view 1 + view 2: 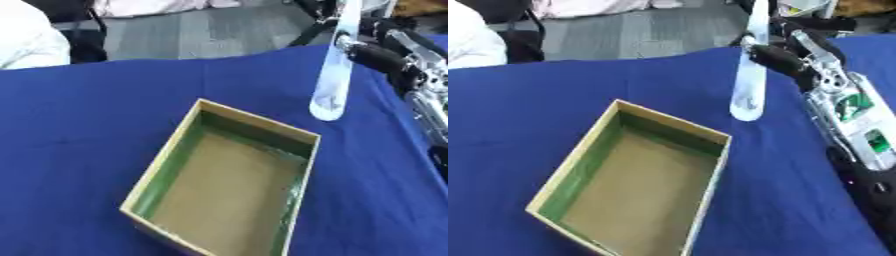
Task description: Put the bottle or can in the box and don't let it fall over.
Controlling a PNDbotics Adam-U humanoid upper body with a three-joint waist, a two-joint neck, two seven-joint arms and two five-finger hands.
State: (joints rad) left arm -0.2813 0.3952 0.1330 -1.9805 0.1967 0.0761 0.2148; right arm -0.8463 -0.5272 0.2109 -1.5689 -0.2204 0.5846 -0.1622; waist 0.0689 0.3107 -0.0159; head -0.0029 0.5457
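Both head-mounted eyes look down at a moderate slant across the table (79,130), sharing the box (254,131)

Blue cloth (79,130) covered whole table, mostly flat, faint creases only. Reached all the way to the near, left and right edges of both views. Beyond far edge: grey floor (210,30), plank-like lines visible. White garment (26,42) at top-left, belonging to a person at far edge, not touching the cloth as far as could be told. Dark chair or stand (83,35) just beside it, shape unclear. Pale pink fabric (149,6) bunched along top edge, centre-left. Yellow-brown object (868,6) in top-right corner, too blurred to identify.
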